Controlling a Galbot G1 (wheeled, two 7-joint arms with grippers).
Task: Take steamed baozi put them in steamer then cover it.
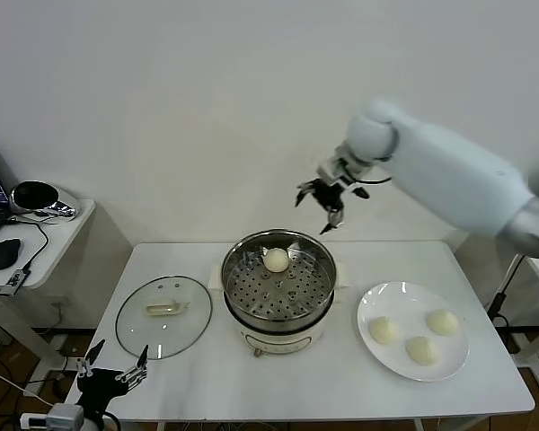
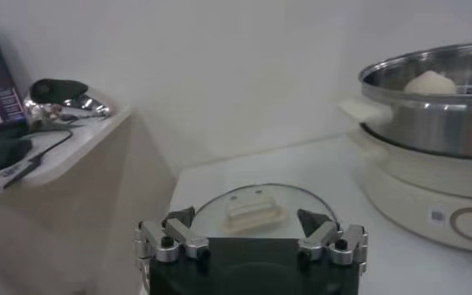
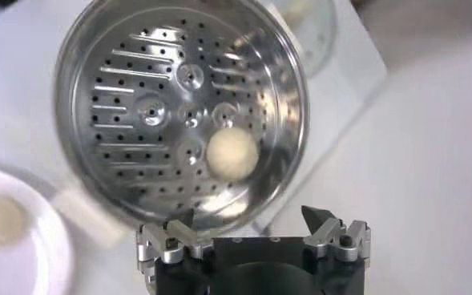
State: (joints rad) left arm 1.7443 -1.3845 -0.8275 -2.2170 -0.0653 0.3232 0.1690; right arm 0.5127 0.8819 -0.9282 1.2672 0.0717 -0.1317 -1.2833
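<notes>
The steamer (image 1: 278, 330) stands mid-table, a steel pot on a cream base. One baozi (image 1: 276, 259) lies on its perforated tray (image 3: 139, 104) near the far rim, and also shows in the right wrist view as the baozi (image 3: 232, 152). Three more baozi (image 1: 384, 329) (image 1: 443, 321) (image 1: 422, 349) rest on the white plate (image 1: 404, 301) to the right. My right gripper (image 1: 328, 205) (image 3: 252, 216) hangs open and empty in the air above the pot's far rim. The glass cover (image 1: 163, 314) (image 2: 252, 210) lies flat left of the steamer. My left gripper (image 1: 115, 370) (image 2: 248, 218) waits open, low by the table's front-left corner.
A side table (image 1: 45, 242) with a black mouse, cables and a shiny bowl stands to the left of the work table. A wall closes off the back. The plate (image 3: 27, 248) lies close beside the steamer's right handle.
</notes>
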